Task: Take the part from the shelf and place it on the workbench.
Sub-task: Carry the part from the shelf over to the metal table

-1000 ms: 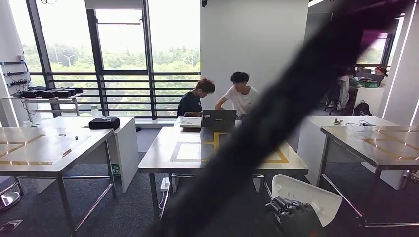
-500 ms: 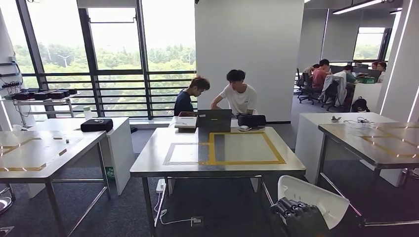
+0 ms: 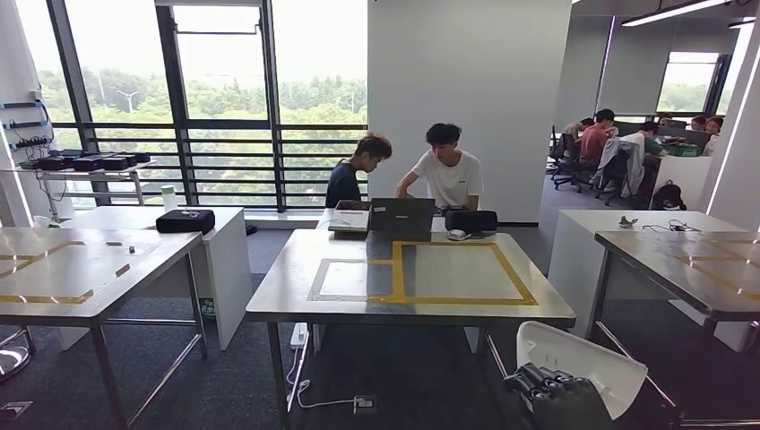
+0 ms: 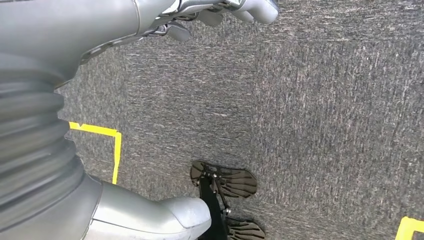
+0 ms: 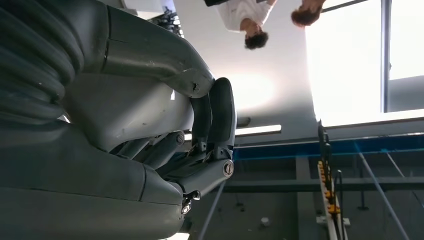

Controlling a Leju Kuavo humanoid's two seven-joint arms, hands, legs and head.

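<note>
The workbench [image 3: 408,309], a steel table with a yellow-taped rectangle [image 3: 459,271] on its top, stands square ahead of the robot and is the biggest thing in front of it. At its far end two people [image 3: 408,175] sit behind a laptop [image 3: 402,215], with a black pouch [image 3: 471,220] just beside the laptop. Another steel table [image 3: 81,278] stands to the workbench's left and a third [image 3: 695,269] to its right.

Below the workbench's near right corner, and not yet over the top, the white part [image 3: 582,363] is held up in the right hand [image 3: 542,385], whose dark fingers [image 3: 531,378] wrap over its near edge; in the right wrist view the same hand [image 5: 207,135] has its fingers curled tight against the pale panel. So the fetching from the shelf looks done, and I'd say the carrying leg is under way.

The left hand [image 4: 220,12] hangs at the robot's side over grey carpet [image 4: 310,100], fingers loosely bent and holding nothing that I can see.

Next, I reckon, it has to close the gap to the workbench's near edge, lift the part above the tabletop, and set it flat, likely inside the taped rectangle, before letting go.
</note>
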